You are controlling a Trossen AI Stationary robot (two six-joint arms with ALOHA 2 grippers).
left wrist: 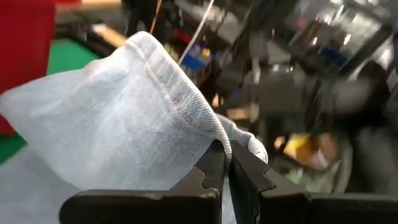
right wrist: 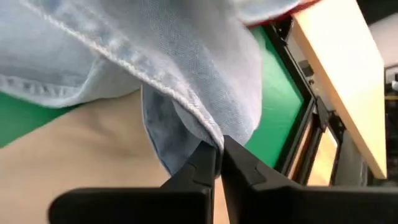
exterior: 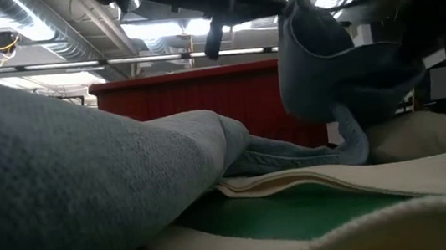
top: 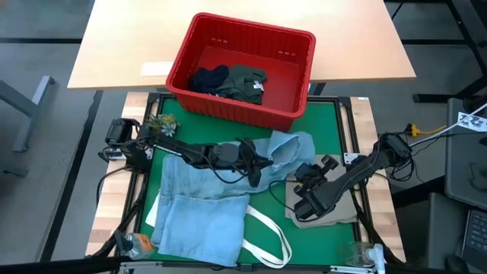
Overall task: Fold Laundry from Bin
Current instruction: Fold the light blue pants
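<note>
The light blue jeans lie spread on the left half of the green mat, partly over a white tote bag. One trouser leg end is raised near the mat's middle. My left gripper reaches in from the table's left and is shut on that raised denim. My right gripper comes from the right and is shut on it too. A beige cloth lies flat under my right arm. The red bin stands beyond the mat's far edge, holding a dark navy garment and an olive one. My left gripper pinches the stitched hem of the raised leg between its two fingers, coming nearly level from the table's left. The denim billows up beyond the fingers, clear of the mat. My right gripper pinches the hemmed edge of the same leg between its two fingers, slanting down from the right. The cloth is folded there and hangs slack above the beige cloth.
A wooden table carries the bin beyond the mat. A small plant-like object sits at the mat's far left corner. The tote's strap loops over the near middle of the mat. Bare green mat shows at the far right.
</note>
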